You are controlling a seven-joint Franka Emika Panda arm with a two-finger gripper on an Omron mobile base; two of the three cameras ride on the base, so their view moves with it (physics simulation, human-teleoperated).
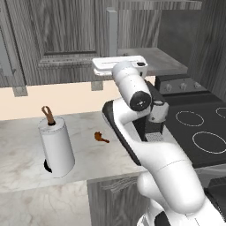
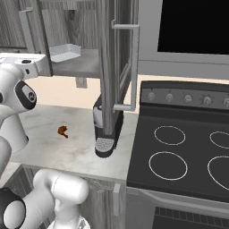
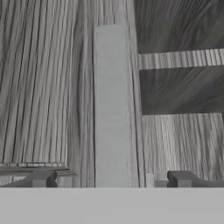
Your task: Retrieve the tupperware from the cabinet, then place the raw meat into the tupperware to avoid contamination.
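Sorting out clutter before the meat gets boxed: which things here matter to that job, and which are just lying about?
Job: tupperware on the shelf; raw meat; cabinet, door open.
Lying about: paper-towel roll; coffee machine; stove.

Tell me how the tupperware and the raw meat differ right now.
The tupperware is a pale, translucent, shallow rectangular box; the raw meat is a brown-orange drumstick-shaped piece. The tupperware sits up on the cabinet shelf, the raw meat down on the marble counter. The tupperware looks clearly larger than the raw meat. Both lie free, untouched by the claw.
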